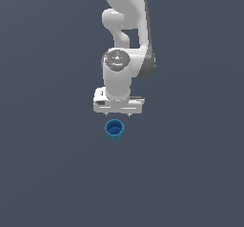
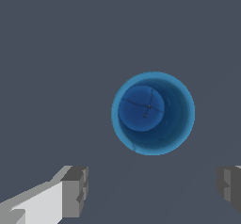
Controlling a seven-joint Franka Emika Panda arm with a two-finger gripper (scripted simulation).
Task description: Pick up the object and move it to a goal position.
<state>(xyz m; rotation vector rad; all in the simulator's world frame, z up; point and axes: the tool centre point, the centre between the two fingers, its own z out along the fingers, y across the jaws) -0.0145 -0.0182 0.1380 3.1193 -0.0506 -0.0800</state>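
The blue cup [image 1: 115,129] stood on the flat grey floor [image 1: 43,173], just in front of and below the white gripper [image 1: 118,113] in the exterior view, apart from it and touched by neither finger. The arm [image 1: 125,35] reached down from the top of that view, with the gripper's broad body held level over the floor and its two short fingertips poking down just above the cup's far rim. In the wrist view the cup [image 2: 153,113] lay ahead of the gripper [image 2: 153,188], outside the gap between the fingers [image 2: 75,191] rather than inside it, though roughly in line with the middle of that gap. The fingers were spread wide, one near each lower corner of the wrist picture, with nothing between them but bare floor; the gap was plainly wider than the cup. The cup stood upright, its mouth open upward and its long axis vertical, so that the wrist camera looked nearly straight down into the hollow. The darker round bottom showed off-centre inside the lighter rim, and the walls narrowed toward that bottom, marking the slight taper.
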